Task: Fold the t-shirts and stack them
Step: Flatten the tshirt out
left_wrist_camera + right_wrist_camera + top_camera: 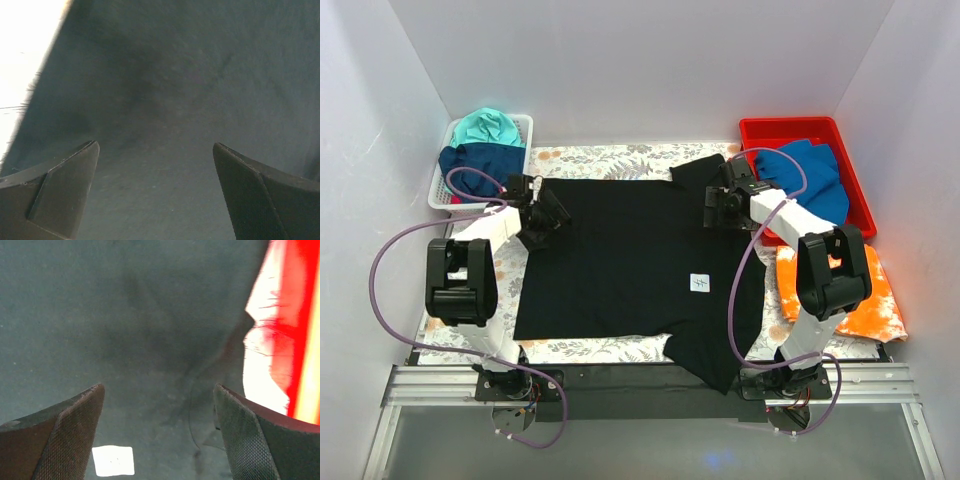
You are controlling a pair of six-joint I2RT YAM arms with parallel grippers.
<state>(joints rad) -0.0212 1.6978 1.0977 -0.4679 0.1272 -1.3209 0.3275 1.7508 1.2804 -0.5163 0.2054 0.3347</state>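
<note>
Bolted at the near edge, the left arm [460,280] and the right arm [830,275] reached out over the worktop. A flowery table cloth [610,158] covered it. The big black t-shirt [620,260] lay spread flat in the middle, and one corner reached the near edge. An orange t-shirt [875,300] lay by the right edge. At the far right corner a red bin [790,125] held a blue t-shirt [810,175]. At the far left corner a white basket [526,130] held a teal t-shirt [485,127] and a navy t-shirt [480,160]. The left gripper [542,215] was over the black shirt's far left part, fingers spread wide, holding nothing. The right gripper [718,205] was over its far right part, fingers spread wide too. A small white label [700,283] sat on the black shirt.
</note>
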